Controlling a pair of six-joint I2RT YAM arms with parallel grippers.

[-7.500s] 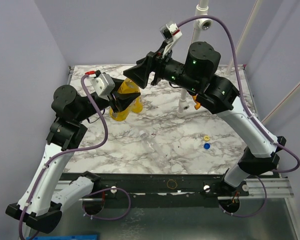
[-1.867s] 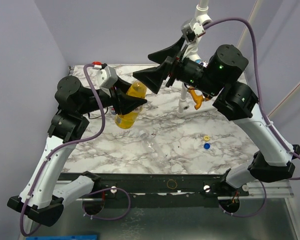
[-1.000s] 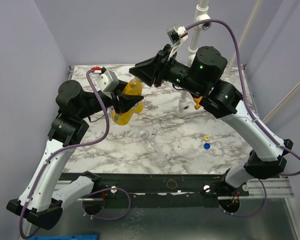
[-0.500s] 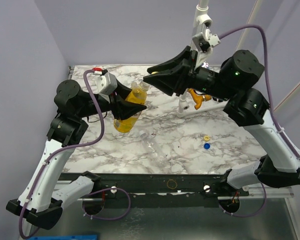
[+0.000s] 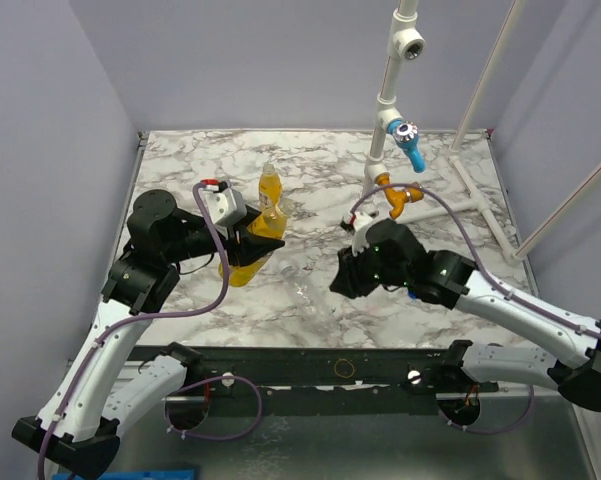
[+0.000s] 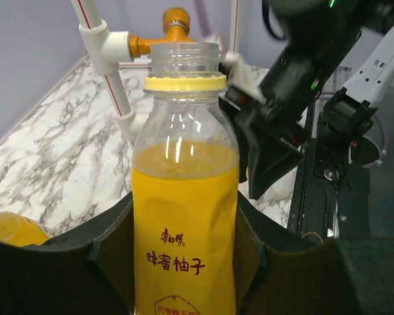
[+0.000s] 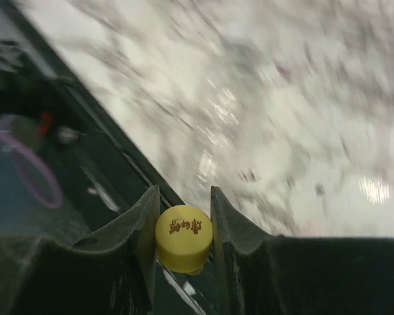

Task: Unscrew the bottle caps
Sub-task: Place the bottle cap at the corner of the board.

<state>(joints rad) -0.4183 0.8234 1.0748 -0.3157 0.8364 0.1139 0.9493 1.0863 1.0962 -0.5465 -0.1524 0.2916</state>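
Observation:
My left gripper point(image 5: 258, 243) is shut on a yellow-orange bottle point(image 5: 269, 205) and holds it upright above the table. In the left wrist view the bottle point(image 6: 183, 197) fills the gap between the black fingers point(image 6: 111, 252). Its neck point(image 6: 185, 56) is bare, with only a yellow ring under the thread. My right gripper point(image 5: 342, 278) hangs low over the middle of the marble table point(image 5: 310, 160). In the right wrist view it point(image 7: 183, 200) is shut on a yellow bottle cap point(image 7: 183, 238) with red print on top. A second yellow bottle point(image 5: 235, 270) shows under the left gripper.
A clear bottle point(image 5: 302, 290) lies on the marble between the two grippers. A white pipe stand point(image 5: 385, 110) with blue and orange fittings rises at the back right. The black front rail point(image 5: 340, 368) runs along the near edge.
My right arm has swung down from high beside the bottle's top to low over the table with the yellow cap. The left gripper still grips the bottle, now more upright.

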